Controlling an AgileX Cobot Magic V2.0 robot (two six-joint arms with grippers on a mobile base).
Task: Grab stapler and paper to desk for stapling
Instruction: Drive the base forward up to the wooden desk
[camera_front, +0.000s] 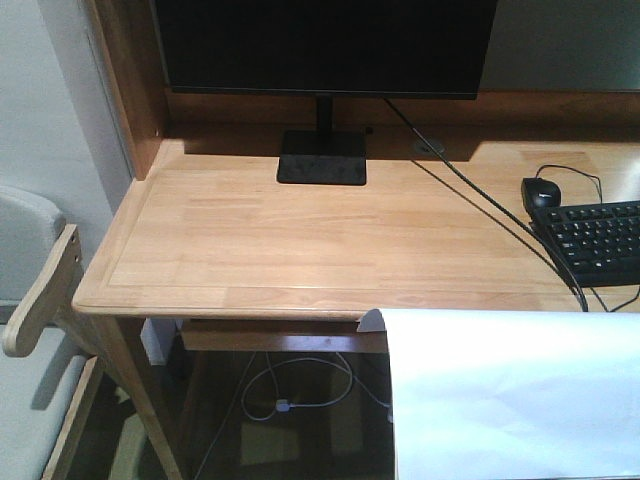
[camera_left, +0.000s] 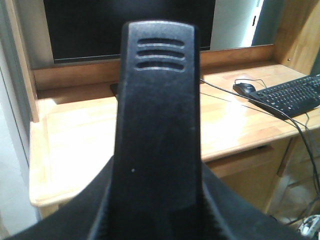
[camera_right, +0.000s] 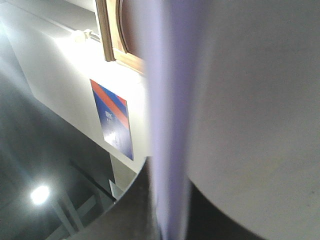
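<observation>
The stapler (camera_left: 157, 125) fills my left wrist view, gripped in the closed left jaws as far as I can judge, with the desk (camera_front: 300, 240) beyond it. The paper (camera_front: 510, 390) hangs before the front edge at lower right, pinched edge-on in the right jaws. I'd carry the paper forward first and lay it flat on bare wood, clear of the keyboard (camera_front: 600, 240) and cable (camera_front: 480, 200). Then I'd set the stapler low beside it.

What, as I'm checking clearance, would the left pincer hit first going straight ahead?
Probably the desk top below the monitor, though the stapler it carries hides the exact line.
</observation>
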